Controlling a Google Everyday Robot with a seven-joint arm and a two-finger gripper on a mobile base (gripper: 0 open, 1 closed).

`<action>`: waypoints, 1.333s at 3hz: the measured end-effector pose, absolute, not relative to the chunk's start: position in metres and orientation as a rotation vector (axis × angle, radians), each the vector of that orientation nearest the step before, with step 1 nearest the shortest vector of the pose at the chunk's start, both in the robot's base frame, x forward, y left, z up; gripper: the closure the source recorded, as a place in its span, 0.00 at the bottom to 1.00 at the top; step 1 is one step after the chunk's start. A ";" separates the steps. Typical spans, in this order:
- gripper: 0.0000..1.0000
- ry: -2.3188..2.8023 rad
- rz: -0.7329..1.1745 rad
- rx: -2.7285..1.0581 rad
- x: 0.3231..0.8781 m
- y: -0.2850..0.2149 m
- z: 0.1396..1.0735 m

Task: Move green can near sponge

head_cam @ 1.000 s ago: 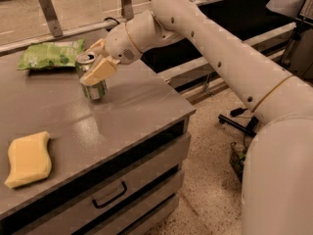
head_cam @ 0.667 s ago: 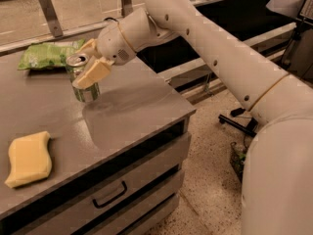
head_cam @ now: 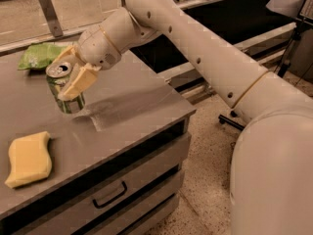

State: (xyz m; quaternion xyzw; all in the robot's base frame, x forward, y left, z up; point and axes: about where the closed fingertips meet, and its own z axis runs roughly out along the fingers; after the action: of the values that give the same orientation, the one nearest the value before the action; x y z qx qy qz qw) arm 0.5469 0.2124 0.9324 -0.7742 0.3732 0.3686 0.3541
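**A:** Where's the hand (head_cam: 67,78) right now?

**B:** Over the far-left part of the bench (head_cam: 142,99), clamped on the green can (head_cam: 59,71). One yellow pad lies across the side of the can facing us and the other finger sits behind it, so the can is pinched between them, upright, with its pull-tab top showing just above the front pad.

**A:** Is the can lifted or standing?

**B:** Hard to say. Its base looks level with the bench top, but I can't tell whether it is resting there or hanging just clear.

**A:** And the sponge (head_cam: 28,159)?

**B:** Flat on the bench, down and to the left of the hand as the camera sees it, close to the near edge. It lies well apart from the can, with bare bench between them.

**A:** Anything else close to the hand?

**B:** A green snack bag (head_cam: 38,55) lies just behind it, toward the back of the bench. It's near the can, though I wouldn't say they touch.

**A:** So how far along is the job?

**B:** I'd judge the grasp done and the carry not finished. What's left is to bring the can across that gap toward the sponge, set it down upright just beside it, then let go and draw the hand away without knocking it over.
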 end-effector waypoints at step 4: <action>0.64 0.803 1.161 -2.161 0.515 0.238 0.917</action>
State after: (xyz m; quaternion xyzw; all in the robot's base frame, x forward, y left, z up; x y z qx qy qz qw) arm 0.5154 0.2379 0.9173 -0.8046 0.2989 0.4324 0.2763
